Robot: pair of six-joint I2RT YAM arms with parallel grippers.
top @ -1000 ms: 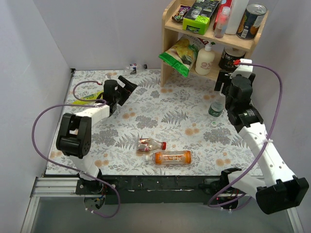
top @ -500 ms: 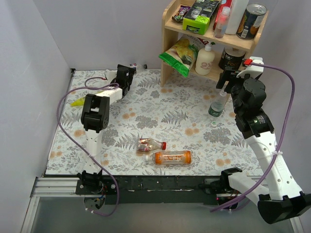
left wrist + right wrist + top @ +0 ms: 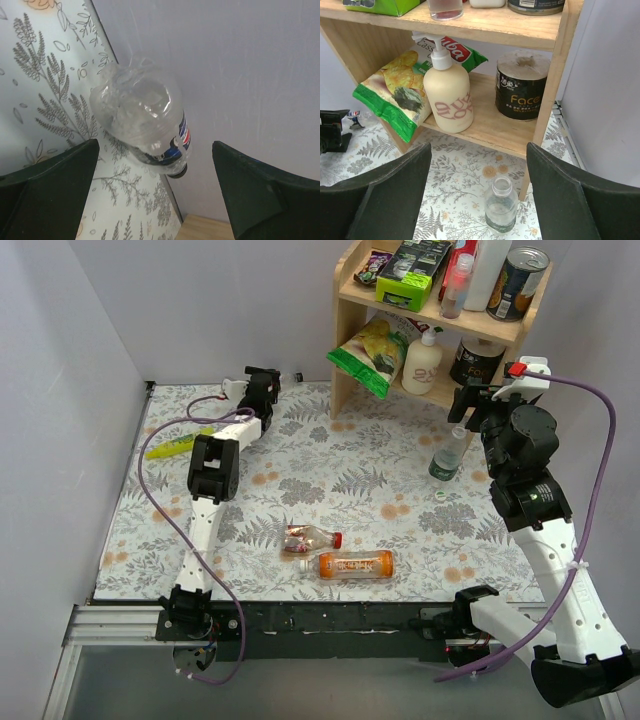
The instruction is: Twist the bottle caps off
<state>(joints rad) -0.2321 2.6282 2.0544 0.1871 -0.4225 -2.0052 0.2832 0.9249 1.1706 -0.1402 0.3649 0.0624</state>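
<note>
My left gripper [image 3: 262, 383] is open at the table's far edge. In the left wrist view its fingers [image 3: 55, 170] stand either side of the dark-blue-labelled bottle [image 3: 142, 120], not touching it. That bottle lies against the back wall with its black cap [image 3: 180, 172] on. My right gripper [image 3: 468, 405] is open and empty above the green-labelled bottle [image 3: 501, 205], which stands upright with its mouth open. A whitish cap [image 3: 441, 495] lies on the table near it. The reddish-labelled bottle [image 3: 308, 538] with its red cap [image 3: 338, 539] and the orange bottle [image 3: 355, 564] lie at the front middle.
A wooden shelf [image 3: 430, 322] stands at the back right with a pump bottle [image 3: 449, 95], a crisps bag [image 3: 395, 92] and a dark tin [image 3: 522, 92]. A yellow-green packet [image 3: 175, 445] lies at the left. Grey walls close the back and sides.
My left arm has stretched out to the back wall, bringing its open gripper round the dark-blue-labelled bottle. My right gripper has risen a little above the green-labelled bottle.
</note>
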